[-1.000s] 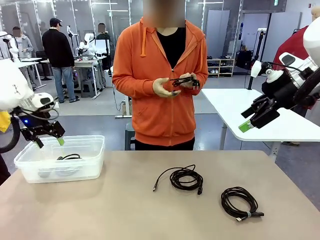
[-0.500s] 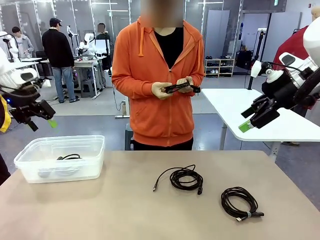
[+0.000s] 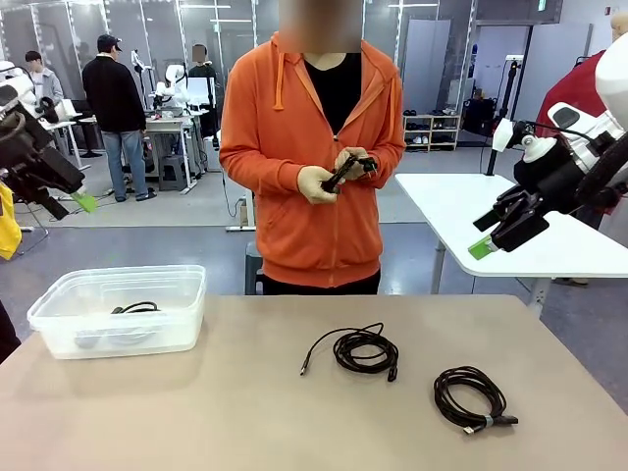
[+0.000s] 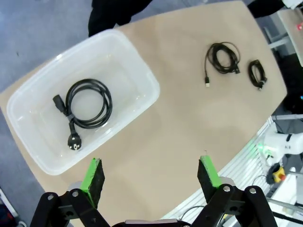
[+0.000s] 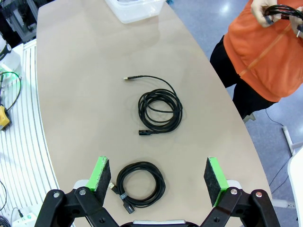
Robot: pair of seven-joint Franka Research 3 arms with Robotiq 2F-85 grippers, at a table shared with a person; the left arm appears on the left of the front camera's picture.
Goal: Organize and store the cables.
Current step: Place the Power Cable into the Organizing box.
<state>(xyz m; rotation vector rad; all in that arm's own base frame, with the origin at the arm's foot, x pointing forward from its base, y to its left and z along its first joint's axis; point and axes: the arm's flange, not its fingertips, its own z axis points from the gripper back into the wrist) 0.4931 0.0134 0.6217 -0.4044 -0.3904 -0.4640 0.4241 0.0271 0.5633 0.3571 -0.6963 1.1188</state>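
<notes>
Left claw [image 3: 71,207] hung high off the left end of the worktop [image 3: 245,412], fingers spread wide, nothing btwn the pads. Its wrist cam looked down into the clear plastic bin [image 4: 142,66], where a coiled power cord [image 4: 89,103] w/ a round plug lay flat on the bottom. Right claw [image 3: 483,235] sat up at the right side, likewise spread & empty, well above the worktop.

Two more cables lay on the bare worktop. A loose coil [image 3: 365,351] w/ one tail trailing out was near the middle. A tighter coil [image 3: 471,397] was nearer the robot's right, apart from the first. Across the worktop a person held a bundled cable [image 3: 351,165] in both hands [image 3: 316,182] at chest height, nowhere near the bin.

Handling, as a guess: the cords looked light, limp & a bit springy. Lifted by a single strand, a coil would prob. sag & unwind. Better to pinch across several turns at once, at the coil's rim where the strands lay bunched. Connector ends are a poor hold: small, hard & slick, w/ the rest left dangling. The loose coil's tail could drag or snag on the bin rim. The tighter coil looked the easier pick, esp. for the right claw.
</notes>
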